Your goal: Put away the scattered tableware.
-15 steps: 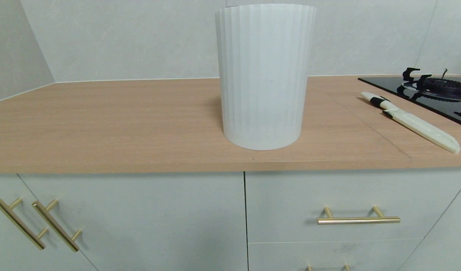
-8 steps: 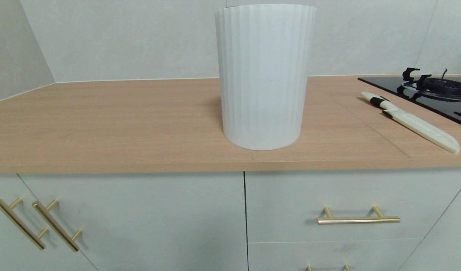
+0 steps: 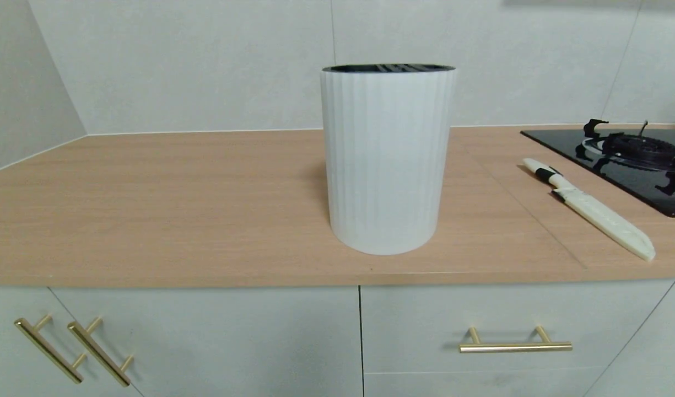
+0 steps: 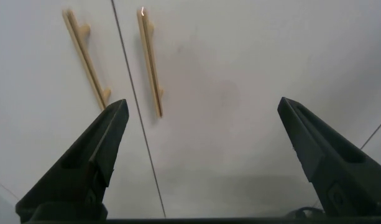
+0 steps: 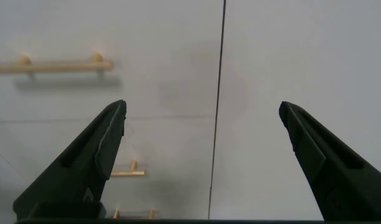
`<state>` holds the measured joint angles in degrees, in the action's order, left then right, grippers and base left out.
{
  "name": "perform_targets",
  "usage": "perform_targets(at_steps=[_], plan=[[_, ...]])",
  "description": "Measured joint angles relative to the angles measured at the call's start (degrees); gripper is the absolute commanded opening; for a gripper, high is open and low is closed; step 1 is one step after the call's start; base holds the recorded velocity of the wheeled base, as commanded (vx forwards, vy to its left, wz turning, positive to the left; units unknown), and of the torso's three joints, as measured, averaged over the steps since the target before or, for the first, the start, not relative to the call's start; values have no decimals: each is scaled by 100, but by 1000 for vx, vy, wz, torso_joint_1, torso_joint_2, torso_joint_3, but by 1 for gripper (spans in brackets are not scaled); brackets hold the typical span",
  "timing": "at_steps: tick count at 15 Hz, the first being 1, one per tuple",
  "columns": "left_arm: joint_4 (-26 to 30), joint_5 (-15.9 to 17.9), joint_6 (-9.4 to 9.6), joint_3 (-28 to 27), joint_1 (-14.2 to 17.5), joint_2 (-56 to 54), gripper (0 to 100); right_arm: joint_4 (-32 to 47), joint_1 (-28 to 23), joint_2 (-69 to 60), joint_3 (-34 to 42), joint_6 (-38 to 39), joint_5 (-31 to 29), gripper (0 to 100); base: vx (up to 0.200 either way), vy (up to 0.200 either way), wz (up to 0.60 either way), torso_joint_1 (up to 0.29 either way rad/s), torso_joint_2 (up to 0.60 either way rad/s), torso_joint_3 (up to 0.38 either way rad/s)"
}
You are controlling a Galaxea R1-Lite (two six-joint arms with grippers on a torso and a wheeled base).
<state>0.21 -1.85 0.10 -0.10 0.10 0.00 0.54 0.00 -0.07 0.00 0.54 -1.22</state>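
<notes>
Knife (image 3: 590, 208) count: just one, lying flat at the right of the counter (image 3: 150, 209), beside the hob (image 3: 618, 165). One white ribbed holder (image 3: 388, 160) stands mid-counter, well apart from it. Left gripper (image 4: 201, 106) and right gripper (image 5: 201, 104) are both spread wide, holding nothing, facing the cabinet doors (image 4: 240, 74).

The left gripper (image 4: 201, 102), a pair of dark, tapered, wedge-shaped fingers (image 4: 91, 162), stands with its jaws spread wide apart, empty. The right gripper (image 5: 201, 104), of the same dark tapered build, is likewise spread wide and empty.
</notes>
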Motion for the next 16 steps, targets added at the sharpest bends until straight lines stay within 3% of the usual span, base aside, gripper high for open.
perform_targets(at_steps=[16], plan=[[-13, 2, 0, 0, 1, 0, 100, 0, -2, 0, 0, 0, 0, 100, 0, 0, 0, 206, -489, -282]])
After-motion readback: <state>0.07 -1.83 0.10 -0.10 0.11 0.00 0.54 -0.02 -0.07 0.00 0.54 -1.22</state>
